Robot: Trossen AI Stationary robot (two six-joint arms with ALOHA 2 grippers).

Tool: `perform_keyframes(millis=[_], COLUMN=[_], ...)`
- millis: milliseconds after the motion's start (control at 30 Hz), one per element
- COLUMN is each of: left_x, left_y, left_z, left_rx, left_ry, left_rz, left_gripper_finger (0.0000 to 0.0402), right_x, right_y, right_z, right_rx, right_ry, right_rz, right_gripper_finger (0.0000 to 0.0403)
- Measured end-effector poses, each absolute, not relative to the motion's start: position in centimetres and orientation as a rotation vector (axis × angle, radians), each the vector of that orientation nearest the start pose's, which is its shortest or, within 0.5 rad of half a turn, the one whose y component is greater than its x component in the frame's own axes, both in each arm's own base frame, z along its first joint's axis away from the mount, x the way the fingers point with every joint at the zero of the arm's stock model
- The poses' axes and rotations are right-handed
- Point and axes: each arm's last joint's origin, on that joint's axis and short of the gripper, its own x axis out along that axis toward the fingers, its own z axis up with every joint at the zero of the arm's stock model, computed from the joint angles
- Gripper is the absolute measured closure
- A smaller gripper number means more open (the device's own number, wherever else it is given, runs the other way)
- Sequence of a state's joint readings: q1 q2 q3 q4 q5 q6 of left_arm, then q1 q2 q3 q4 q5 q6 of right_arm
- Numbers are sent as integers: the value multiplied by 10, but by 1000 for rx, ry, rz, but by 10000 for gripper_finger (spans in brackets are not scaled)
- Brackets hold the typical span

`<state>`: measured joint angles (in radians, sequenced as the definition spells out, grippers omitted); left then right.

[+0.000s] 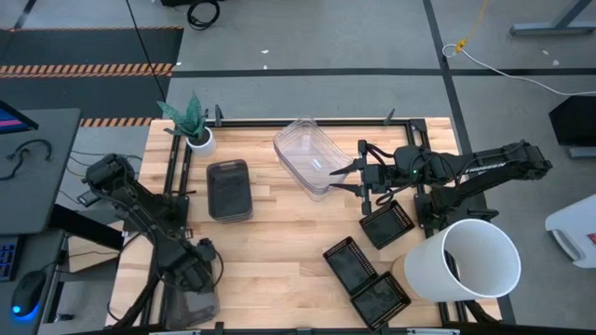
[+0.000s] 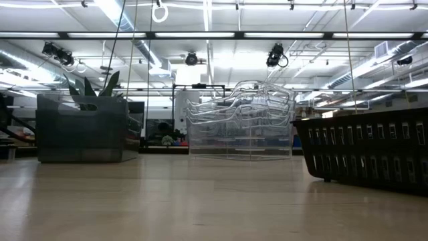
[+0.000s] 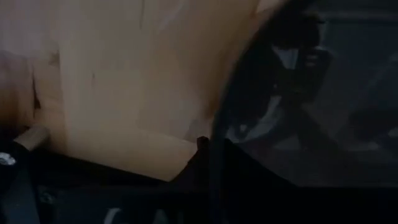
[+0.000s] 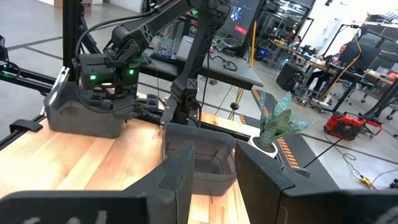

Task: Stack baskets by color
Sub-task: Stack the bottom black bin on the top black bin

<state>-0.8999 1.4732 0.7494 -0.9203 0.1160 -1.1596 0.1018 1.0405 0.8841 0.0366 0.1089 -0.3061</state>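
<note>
A smoky grey basket (image 1: 191, 305) sits at the table's near left corner, and my left gripper (image 1: 191, 276) points down at its far rim, shut. A second grey basket (image 1: 230, 189) rests on its base left of centre. A stack of clear baskets (image 1: 307, 156) stands at the far middle. Three black mesh baskets (image 1: 386, 224), (image 1: 349, 261), (image 1: 380, 300) lie on the right. My right gripper (image 1: 343, 178) hovers level and open, high beside the clear stack's right edge, touching nothing. My left gripper comes from above, fingers pointing down, and is shut on the grey basket's rim (image 3: 214, 134) at the wall that faces the table's middle. The fingertips themselves are lost in the dark of the wrist view. The basket stands upright with its base on the table (image 4: 81, 121).
A large white bucket (image 1: 470, 261) stands upright at the near right. A small white plant pot (image 1: 198, 140) stands at the far left. Bare wood shows at the table's near middle (image 1: 270, 270).
</note>
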Motion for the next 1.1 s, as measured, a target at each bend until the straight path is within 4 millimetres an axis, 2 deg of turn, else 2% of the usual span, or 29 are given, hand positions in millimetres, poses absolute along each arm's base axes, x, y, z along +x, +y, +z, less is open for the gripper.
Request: perform_keyframes(millis=[133,600,733,867,1000,1100], left_x=[133,141,151,158,156,160], left_y=[-159,-110,-105,-94,-67,-43], left_z=[161,215,243,281,314,327], left_rx=[-263,-497,-524,-465,-388,-347], left_ry=[1687,1486,1390,1324,1322,1299], left_rz=[207,151,118,134,260,305], left_gripper_finger=[393,398,398,398,398,398], right_x=[233,233,233,233,233,233], right_y=[21,21,21,21,21,21], right_z=[341,341,341,341,341,342], right_rx=[-318,-318,-320,-320,-321,-320], right_ry=[120,120,120,120,118,106], right_rz=[10,10,10,10,10,8], right_gripper_finger=[280,280,280,280,280,280])
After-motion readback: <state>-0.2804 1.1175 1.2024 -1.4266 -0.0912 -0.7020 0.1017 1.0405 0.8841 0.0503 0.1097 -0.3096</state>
